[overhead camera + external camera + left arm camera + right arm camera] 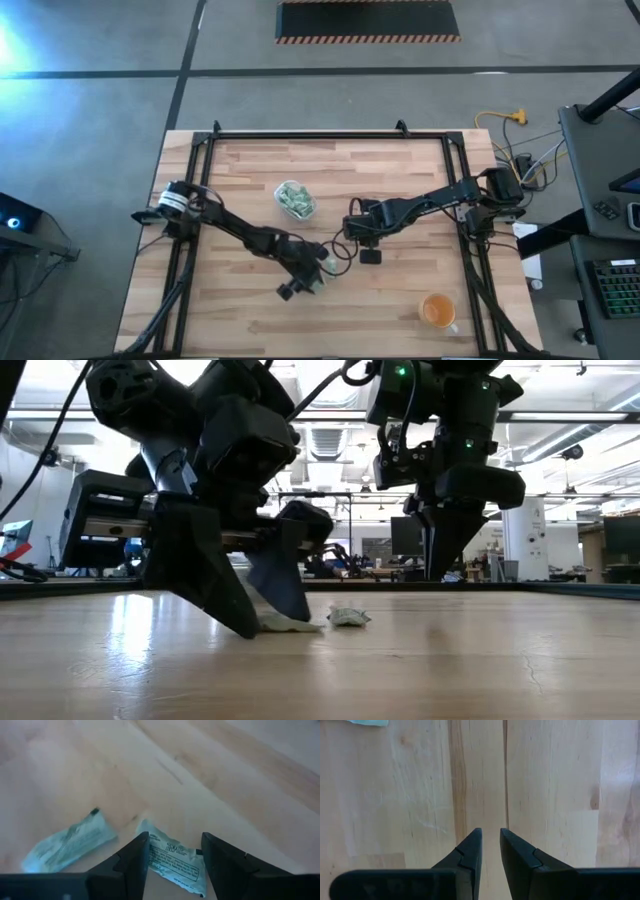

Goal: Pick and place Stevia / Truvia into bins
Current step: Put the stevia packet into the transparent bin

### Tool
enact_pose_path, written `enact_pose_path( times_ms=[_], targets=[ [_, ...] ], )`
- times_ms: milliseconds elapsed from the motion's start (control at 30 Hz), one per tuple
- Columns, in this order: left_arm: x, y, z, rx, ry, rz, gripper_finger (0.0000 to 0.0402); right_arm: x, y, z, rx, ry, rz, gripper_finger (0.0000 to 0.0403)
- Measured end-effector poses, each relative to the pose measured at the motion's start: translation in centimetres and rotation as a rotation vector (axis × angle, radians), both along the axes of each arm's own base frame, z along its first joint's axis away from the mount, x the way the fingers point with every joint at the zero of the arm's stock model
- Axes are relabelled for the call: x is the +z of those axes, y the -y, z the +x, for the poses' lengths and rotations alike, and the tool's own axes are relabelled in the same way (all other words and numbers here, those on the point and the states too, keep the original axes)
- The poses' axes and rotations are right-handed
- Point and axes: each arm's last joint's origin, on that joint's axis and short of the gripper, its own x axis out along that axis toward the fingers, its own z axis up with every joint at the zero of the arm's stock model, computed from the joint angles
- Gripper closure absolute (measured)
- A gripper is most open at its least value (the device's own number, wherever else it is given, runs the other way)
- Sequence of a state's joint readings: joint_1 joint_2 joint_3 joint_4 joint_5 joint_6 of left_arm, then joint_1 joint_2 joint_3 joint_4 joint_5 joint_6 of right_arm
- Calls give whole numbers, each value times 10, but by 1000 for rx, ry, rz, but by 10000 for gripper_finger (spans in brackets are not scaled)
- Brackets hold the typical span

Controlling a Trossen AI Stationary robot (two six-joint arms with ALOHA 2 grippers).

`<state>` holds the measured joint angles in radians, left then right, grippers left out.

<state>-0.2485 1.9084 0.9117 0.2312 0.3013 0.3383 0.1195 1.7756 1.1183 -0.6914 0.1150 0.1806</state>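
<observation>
Your left gripper (pixel 175 857) is down on the pale, grained wooden table (pixel 400 300), its dark wedge-shaped fingers spread to either side of a flat, crinkled green-and-white paper packet (pixel 175 865), not yet clenched on it. A second packet (pixel 67 842) lies just beside it. Your clear round-cornered tub (pixel 295 199) holds a heap of such packets. Your right gripper (pixel 490 850) hangs empty over bare planks, fingers narrowly parted. The orange cup (pixel 437 312) sits near the table's front edge.
</observation>
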Motion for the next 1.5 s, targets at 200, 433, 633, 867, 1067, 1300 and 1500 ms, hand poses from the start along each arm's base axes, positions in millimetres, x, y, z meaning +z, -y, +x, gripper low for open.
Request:
enact_pose_path(
  times_ms=[200,433,633,867,1067,1300,1500],
  targets=[
    [12,-4,-8,64,-42,51,238,0,0,0,0,2,0,343],
    [18,-10,-17,143,-73,144,238,0,0,1,3,13,1,347],
    [17,-11,-19,151,-74,152,238,0,0,1,7,16,0,348],
    [16,-11,-19,151,-76,153,238,0,0,1,7,16,0,349],
    [16,-11,-20,150,-81,154,242,0,0,1,8,18,0,349],
    [15,-10,-21,141,-87,149,304,0,0,2,8,18,0,349],
    [15,-10,-21,136,-100,155,360,0,0,2,7,18,0,349]
  ],
)
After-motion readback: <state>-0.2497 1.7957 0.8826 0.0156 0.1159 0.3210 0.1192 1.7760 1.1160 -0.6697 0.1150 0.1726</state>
